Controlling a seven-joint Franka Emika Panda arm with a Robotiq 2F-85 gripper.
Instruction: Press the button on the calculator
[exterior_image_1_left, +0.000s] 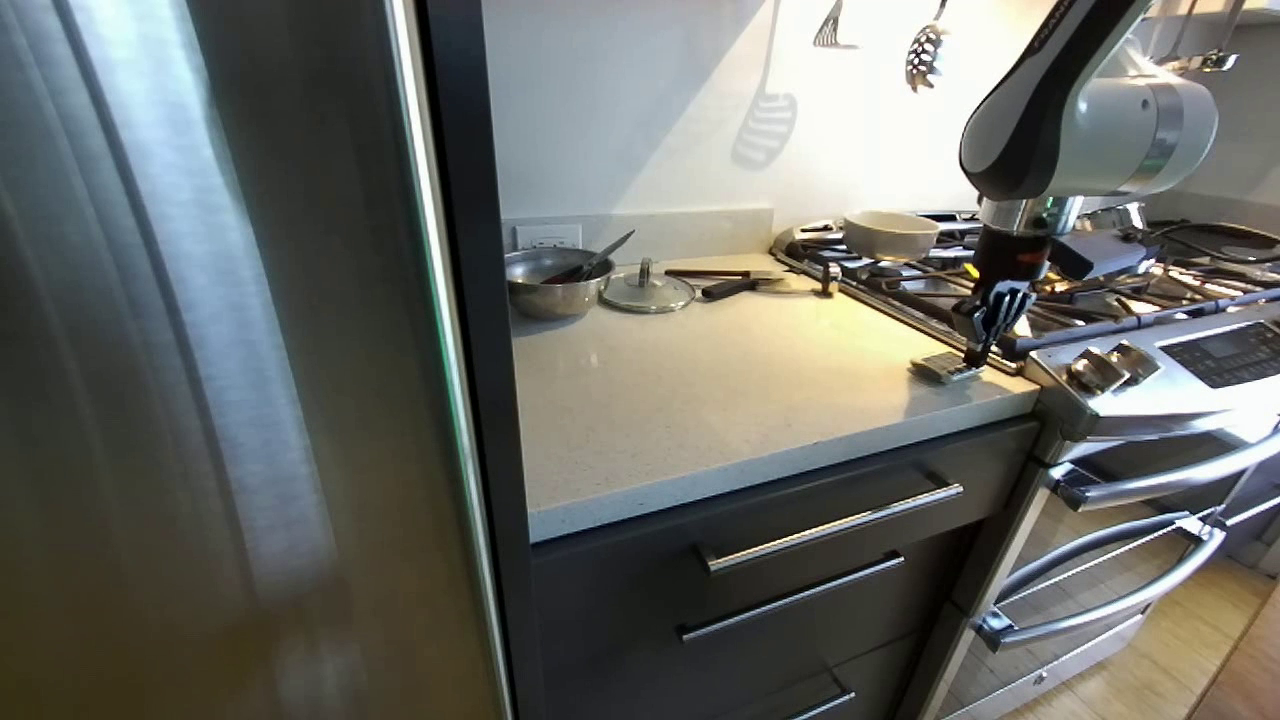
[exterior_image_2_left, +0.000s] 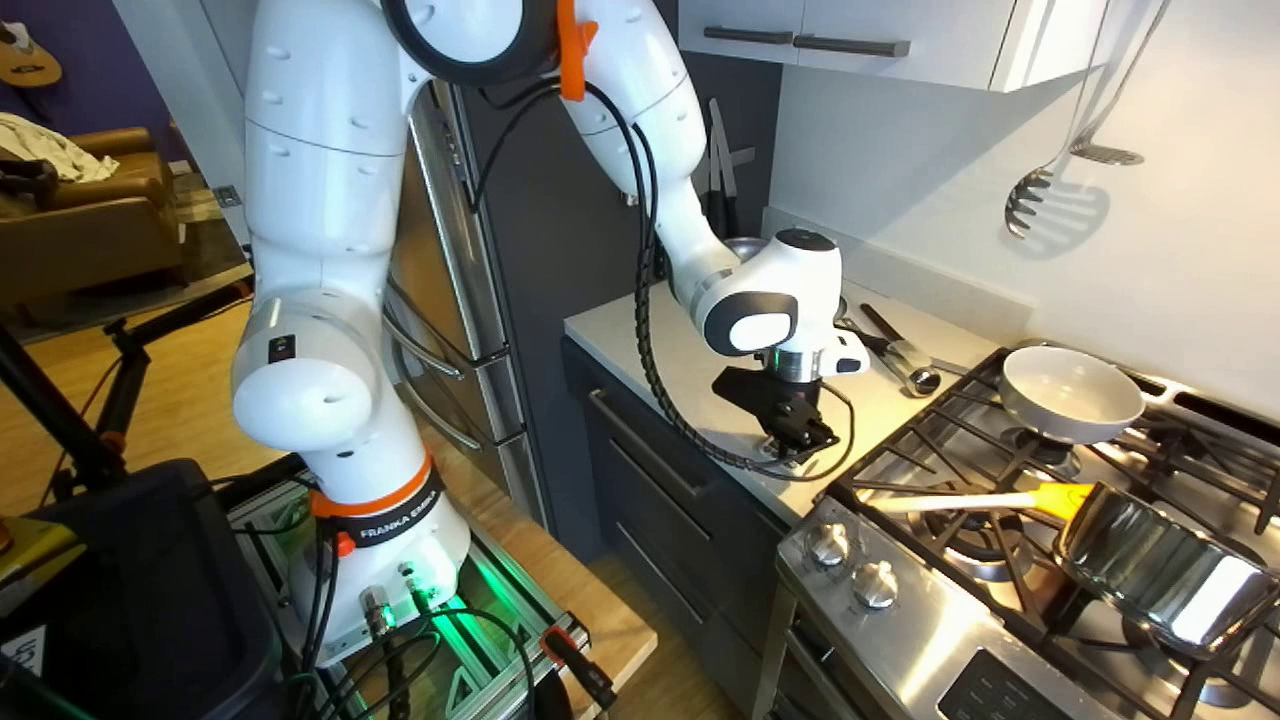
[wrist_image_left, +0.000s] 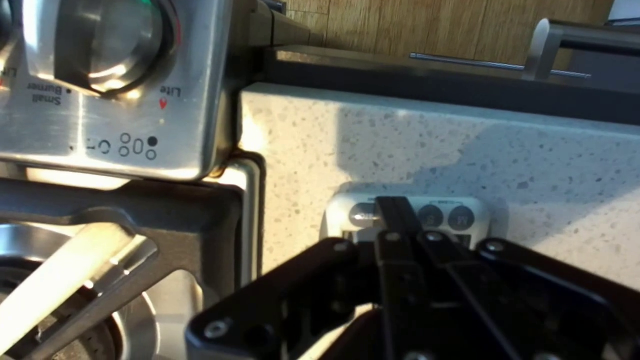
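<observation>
small flat pale-grey plastic calculator (exterior_image_1_left: 937, 367): lying flat near the front edge of the pale speckled stone bench (exterior_image_1_left: 700, 390), near the silver stainless-steel gas stove (exterior_image_2_left: 915, 650).
black metal claw (wrist_image_left: 393, 205): drawn narrow, fingertips (wrist_image_left: 386, 207) side by side with nothing seen between them, pointing down over the calculator's row of buttons.
dark oval plastic button (wrist_image_left: 361, 215): toward the stove, partly hidden by the fingertips.
dark round s button (wrist_image_left: 430, 216) and dark round m button (wrist_image_left: 461, 218): away from the stove, both in view.
under the fingertips: cannot tell whether they touch the calculator or hang just above it.
aim: the task names no particular button; the oval one seems the nearest choice, so a slight shift toward the stove should centre the fingertips on it.
press: best straight down, slow and light, the narrow claw serving as one blunt probe, until the button gives, then straight up.
bench edge: the calculator looks light and unbraced, so a slanting push may slide it; a push landing between buttons would likely do nothing.
</observation>
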